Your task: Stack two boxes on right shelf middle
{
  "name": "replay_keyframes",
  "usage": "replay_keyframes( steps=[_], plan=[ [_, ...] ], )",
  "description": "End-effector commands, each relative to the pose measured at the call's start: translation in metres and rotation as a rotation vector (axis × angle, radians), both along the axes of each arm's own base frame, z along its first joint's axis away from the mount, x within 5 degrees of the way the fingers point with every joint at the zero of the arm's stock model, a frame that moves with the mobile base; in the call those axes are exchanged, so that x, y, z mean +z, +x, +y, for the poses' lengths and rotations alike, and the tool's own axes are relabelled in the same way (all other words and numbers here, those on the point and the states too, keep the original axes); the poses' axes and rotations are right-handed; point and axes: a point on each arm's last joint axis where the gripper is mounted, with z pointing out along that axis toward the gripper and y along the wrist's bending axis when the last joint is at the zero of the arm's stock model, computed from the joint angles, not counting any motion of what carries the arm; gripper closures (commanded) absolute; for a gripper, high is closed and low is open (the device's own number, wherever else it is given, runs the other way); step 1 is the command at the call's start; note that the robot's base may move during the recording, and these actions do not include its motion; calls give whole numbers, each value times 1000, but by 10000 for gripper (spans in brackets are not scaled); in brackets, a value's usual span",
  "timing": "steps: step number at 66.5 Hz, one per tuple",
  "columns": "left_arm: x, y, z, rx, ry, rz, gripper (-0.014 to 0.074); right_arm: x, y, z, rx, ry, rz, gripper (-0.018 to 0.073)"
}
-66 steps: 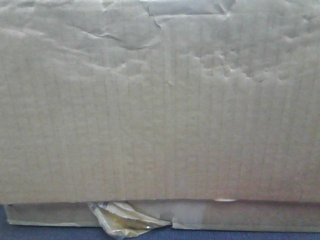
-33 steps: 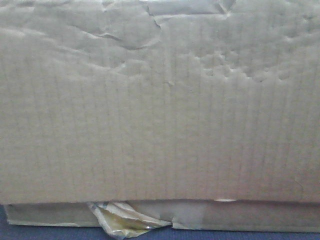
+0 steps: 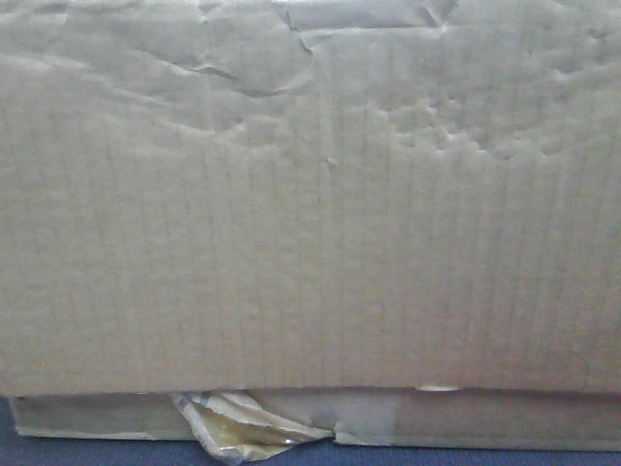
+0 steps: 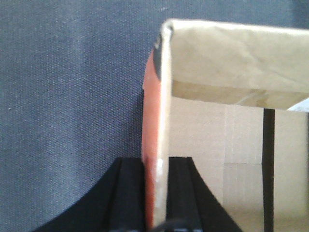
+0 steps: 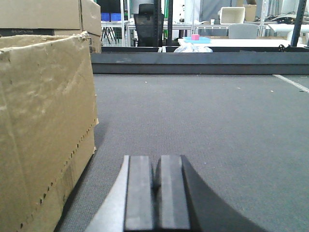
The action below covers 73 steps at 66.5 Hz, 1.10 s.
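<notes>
Floor: grey-blue carpet carries the boxes. Far behind are workshop racks, a black chair and blue bins.
Tall box: plain brown corrugated board. Its face nearly fills the front view, fluted vertically, dented and wrinkled across the upper part, with a strip of tape at the top edge.
Flat box: thin, same brown. It lies on the carpet under the tall box, touching it, and shows only as a low band along the bottom.
Tape scrap: yellowish and crumpled, hanging at the flat box's front, left of centre.
My left fingers: clenched on an upright cardboard panel, one finger on each side. The panel's outer face is orange. I cannot tell from this view which box it belongs to.
My right fingers: pressed together with nothing between them, low over the carpet.
Front view alone: the stack itself, one box on the other, and the tape scrap.
Left wrist view alone: an open box's pale inside, with a flap folded across its top.
Right wrist view alone: the room, and a wrinkled brown box wall at the left. It stands on the carpet, with a row of perforations near its lower edge. I cannot tell whether it is the tall box.
</notes>
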Motion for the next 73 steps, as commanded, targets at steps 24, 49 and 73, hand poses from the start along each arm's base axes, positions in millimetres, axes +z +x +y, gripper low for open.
replay_keyframes(
  steps=[24,49,73],
  plan=[
    [116,-1,17,260,14,-354,707,3,0,0,-7,-6,-27,721],
    [240,-31,-43,259,-25,-690,707,3,0,0,-7,-6,-27,721],
    [259,-52,-160,163,-108,-752,707,3,0,0,-7,-6,-27,721]
  ],
)
